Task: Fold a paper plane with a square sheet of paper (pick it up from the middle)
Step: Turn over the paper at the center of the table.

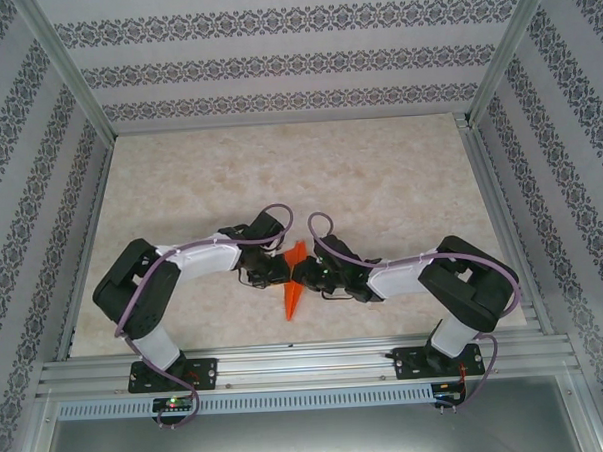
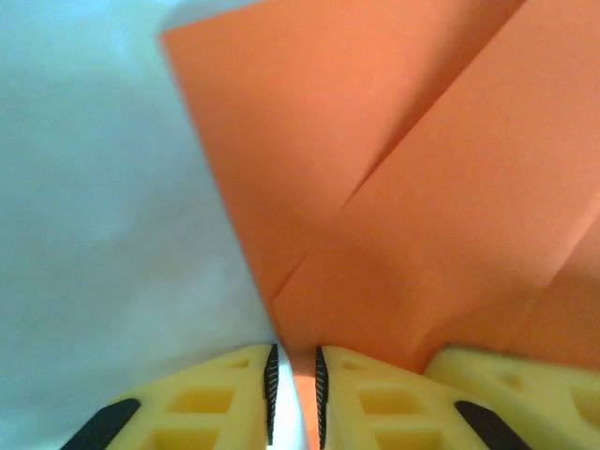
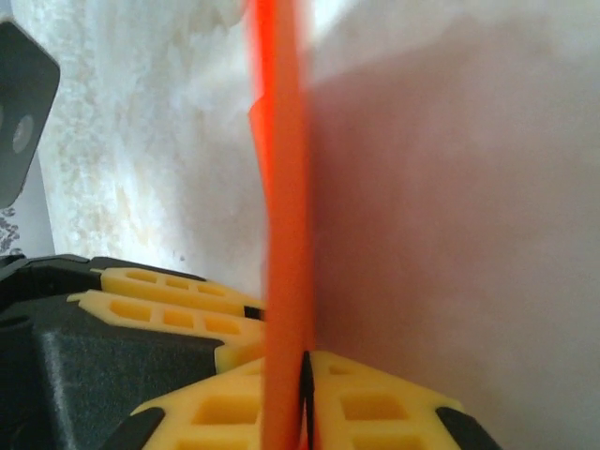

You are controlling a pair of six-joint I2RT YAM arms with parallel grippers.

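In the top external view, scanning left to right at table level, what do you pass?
left arm → left pincer → orange paper → right pincer → right arm

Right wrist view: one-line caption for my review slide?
Right gripper pinching the folded orange paper, seen edge-on against the marbled table.
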